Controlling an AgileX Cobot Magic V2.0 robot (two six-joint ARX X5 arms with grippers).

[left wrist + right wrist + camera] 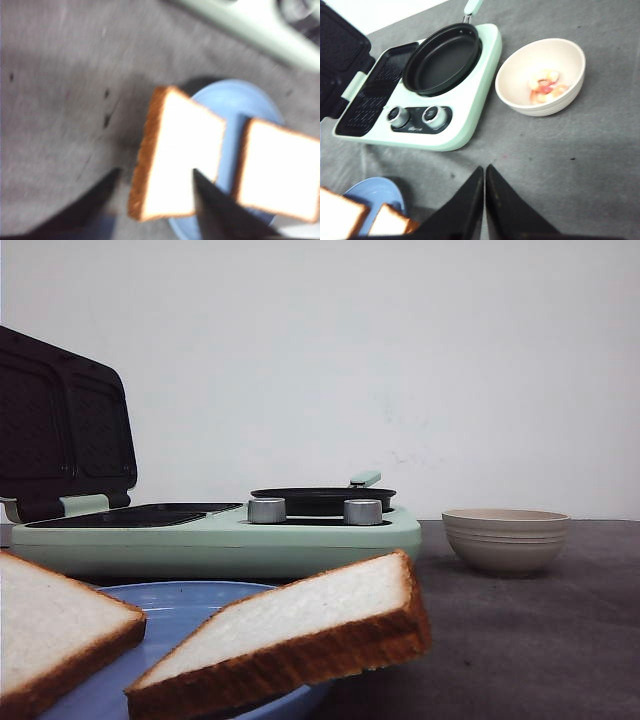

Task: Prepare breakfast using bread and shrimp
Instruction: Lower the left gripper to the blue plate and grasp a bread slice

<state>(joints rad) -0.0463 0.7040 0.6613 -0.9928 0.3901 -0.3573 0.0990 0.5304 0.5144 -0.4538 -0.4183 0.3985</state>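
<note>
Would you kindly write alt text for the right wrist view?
A mint-green breakfast maker with a black frying pan sits on a grey table beside a beige bowl holding shrimp. The right gripper is shut.

Two square slices of white bread [290, 635] with golden-brown crusts lie side by side on a blue plate [175, 605], each tilted and overhanging its rim; one [175, 152] juts well past the edge, the other [280, 170] sits just beside it, apart. The shrimp [547, 86], pale with orange-red tips, lie heaped in a beige bowl [520, 75].
</note>
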